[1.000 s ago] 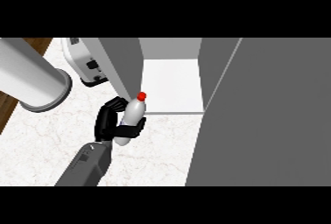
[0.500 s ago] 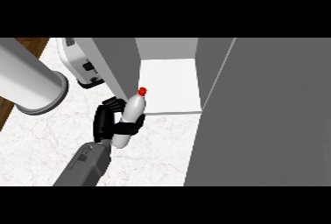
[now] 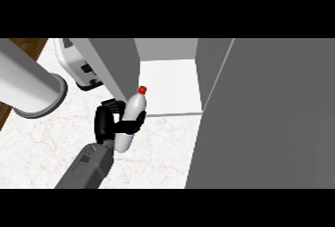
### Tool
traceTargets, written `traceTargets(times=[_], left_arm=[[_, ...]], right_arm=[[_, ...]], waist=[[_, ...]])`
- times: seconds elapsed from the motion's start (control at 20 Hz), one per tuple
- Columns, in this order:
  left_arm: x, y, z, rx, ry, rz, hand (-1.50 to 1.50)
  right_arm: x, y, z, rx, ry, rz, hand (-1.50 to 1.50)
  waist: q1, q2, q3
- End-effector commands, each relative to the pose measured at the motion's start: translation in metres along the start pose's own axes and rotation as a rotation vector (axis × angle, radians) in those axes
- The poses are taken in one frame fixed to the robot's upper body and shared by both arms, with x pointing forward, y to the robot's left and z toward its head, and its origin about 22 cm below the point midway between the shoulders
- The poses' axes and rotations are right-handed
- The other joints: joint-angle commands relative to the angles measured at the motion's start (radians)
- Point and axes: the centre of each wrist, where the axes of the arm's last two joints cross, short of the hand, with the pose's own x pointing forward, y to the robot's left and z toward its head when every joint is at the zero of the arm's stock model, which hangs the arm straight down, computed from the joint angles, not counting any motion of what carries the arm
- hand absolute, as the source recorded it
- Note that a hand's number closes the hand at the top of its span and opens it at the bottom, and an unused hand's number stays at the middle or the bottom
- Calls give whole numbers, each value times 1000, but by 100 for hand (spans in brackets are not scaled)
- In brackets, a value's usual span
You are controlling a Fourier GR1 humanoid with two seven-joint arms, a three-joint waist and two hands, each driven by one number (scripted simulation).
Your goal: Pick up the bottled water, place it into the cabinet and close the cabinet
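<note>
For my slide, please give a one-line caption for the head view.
A black hand holds the red-capped water bottle at the open cabinet.

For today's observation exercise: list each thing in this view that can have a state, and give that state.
Bottled water: red cap on, tilted, held above the counter, not yet inside.
Hand: fingers curled round the bottle.
Cabinet: open, white shelf bare.
Cabinet door: swung open at the right.
</note>
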Motion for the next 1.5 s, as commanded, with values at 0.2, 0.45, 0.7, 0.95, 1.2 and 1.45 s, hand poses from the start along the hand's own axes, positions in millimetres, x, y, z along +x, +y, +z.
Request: traceTargets(times=[0.2,0.45,0.7,0.95,1.2,1.45], left_arm=[[61,-80,-33,-54,-168,-45,150],[76,-77,-52,-14,-195,-84,150],[73,-71,-61,-14,-227,-178,-150],[77,-75,-63,-31,-216,-152,-150],[80,-77,-63,-30,-206,-127,-150],[80,-83,-59,-42,-194,-90,-150]], right_arm=[[10,-1,8,10,-9,-25,-150],[5,-3,3,24,-29,-12,-150],[7,-4,9,49,-12,-9,-150],[4,-7,5,47,-32,-5,-150],[5,-4,7,56,-18,-16,-150],[5,-5,5,48,-39,-24,-150]], waist=[[-51,11,-7],[-64,19,-6],[-75,17,-6],[-68,22,-7],[-85,21,-8],[-87,23,-8]])
